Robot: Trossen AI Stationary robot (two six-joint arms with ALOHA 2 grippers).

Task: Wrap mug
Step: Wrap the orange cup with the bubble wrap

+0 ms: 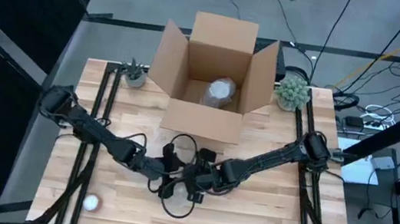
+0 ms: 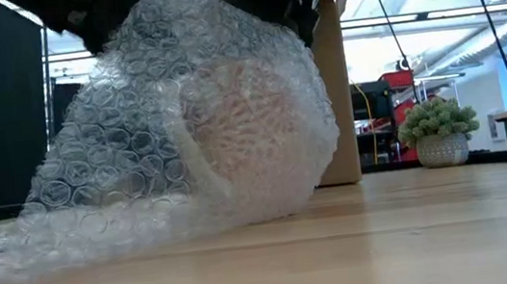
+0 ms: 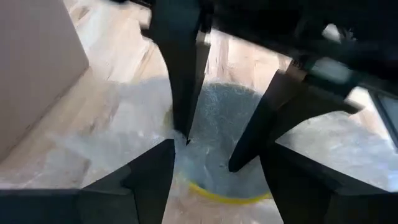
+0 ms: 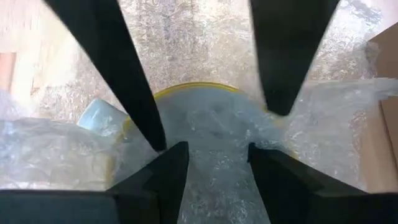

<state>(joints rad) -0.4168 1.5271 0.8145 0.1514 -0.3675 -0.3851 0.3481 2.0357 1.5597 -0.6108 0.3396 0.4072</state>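
Between both sets of spread jaws, the mug (image 4: pixel 199 124) is seen largely covered in bubble wrap (image 2: pixel 175 132) on the desk (image 1: pixel 287 216); loose ends remain untucked, nothing gripped.

Both grippers (image 1: pixel 183 178) crowd over the wrapped mug (image 2: pixel 232 125); cardboard box (image 1: pixel 212 75) stands just beyond them.

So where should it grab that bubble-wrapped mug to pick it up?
Probably from above, across the rounded middle of the bubble-wrapped mug. It lies on the table with loose wrap trailing to one side, so the bulging body offers firmer purchase than the flat tail.
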